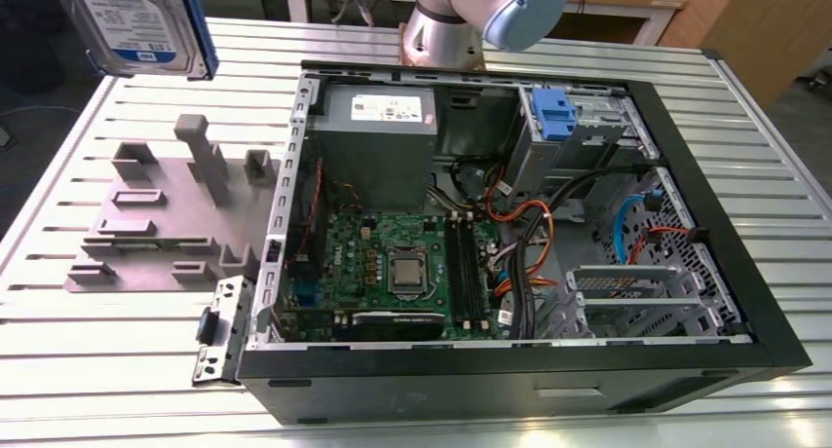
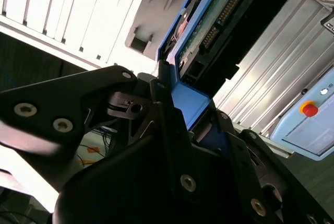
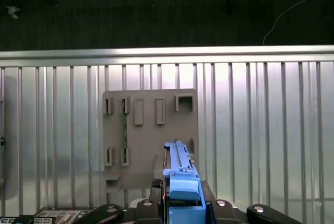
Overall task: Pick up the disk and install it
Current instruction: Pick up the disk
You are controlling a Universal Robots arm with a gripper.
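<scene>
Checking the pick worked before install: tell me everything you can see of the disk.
The disk is a flat rectangular hard drive: silver body, white-and-blue label, blue plastic rails along its edges. The second wrist view shows its green circuit board and connector row. It hangs on edge in the air, clear of the table, over the grey slotted holder block and outside the open computer case. Only the gripper touches it, shut on its blue-railed end.

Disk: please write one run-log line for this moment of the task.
gripper: shut on disk | disk: held in air over grey holder | computer case: open, disk not installed
</scene>
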